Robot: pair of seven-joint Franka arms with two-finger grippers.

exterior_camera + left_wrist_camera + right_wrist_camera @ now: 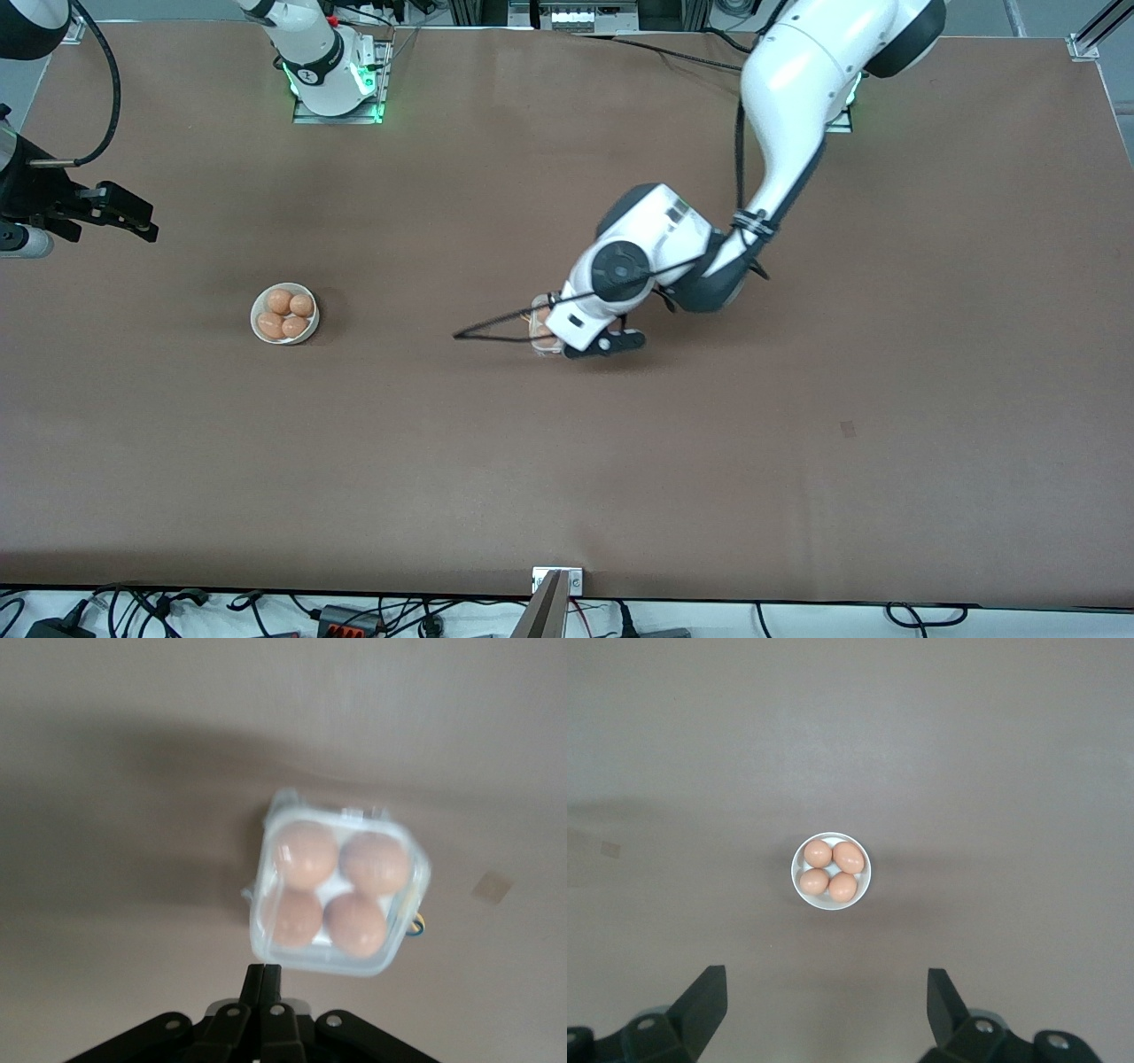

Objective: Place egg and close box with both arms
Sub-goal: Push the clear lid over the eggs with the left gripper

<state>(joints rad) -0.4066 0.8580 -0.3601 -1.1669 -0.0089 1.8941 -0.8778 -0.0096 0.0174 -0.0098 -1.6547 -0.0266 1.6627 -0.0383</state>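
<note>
Left gripper (pixel 263 979), jaws pressed together, hovers just beside the box (pixel 337 895), mid-frame, four eggs inside. Right gripper (pixel 824 1005), jaws spread wide, waits high at the frame's upper-left edge above the bowl (pixel 799 884); bare table (pixel 797 461) all around.

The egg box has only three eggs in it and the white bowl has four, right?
Not quite. The left wrist view shows the box with all four cells filled, so it holds four eggs, not three. The white bowl does have four eggs, as the right wrist view shows.
</note>
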